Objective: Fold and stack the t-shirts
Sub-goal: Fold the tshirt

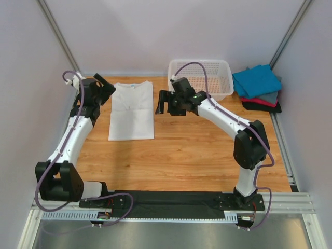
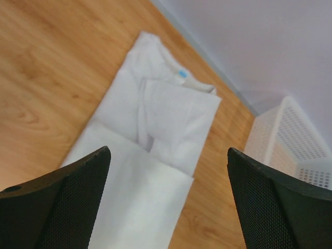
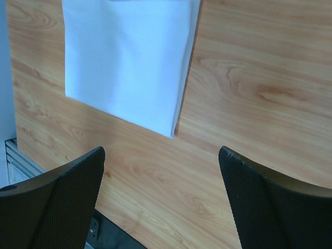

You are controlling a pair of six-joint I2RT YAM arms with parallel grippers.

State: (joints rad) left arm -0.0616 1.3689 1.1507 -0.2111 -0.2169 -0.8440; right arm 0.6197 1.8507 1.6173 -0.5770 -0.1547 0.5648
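Note:
A white t-shirt [image 1: 132, 110] lies flat on the wooden table, its sides and sleeves folded in to a long rectangle, its collar with a small blue label at the far end. It also shows in the left wrist view [image 2: 155, 135] and the right wrist view [image 3: 127, 57]. My left gripper [image 1: 104, 85] is open and empty, above the table by the shirt's far left corner. My right gripper [image 1: 165, 104] is open and empty, just right of the shirt's right edge. A stack of folded shirts [image 1: 258, 88], teal-blue on top, then grey, red and black, lies at the far right.
A white plastic mesh basket [image 1: 217, 70] stands at the back, behind the right arm, and shows in the left wrist view [image 2: 290, 140]. Grey walls close in the table on three sides. A black mat [image 1: 171, 199] lies along the near edge between the arm bases.

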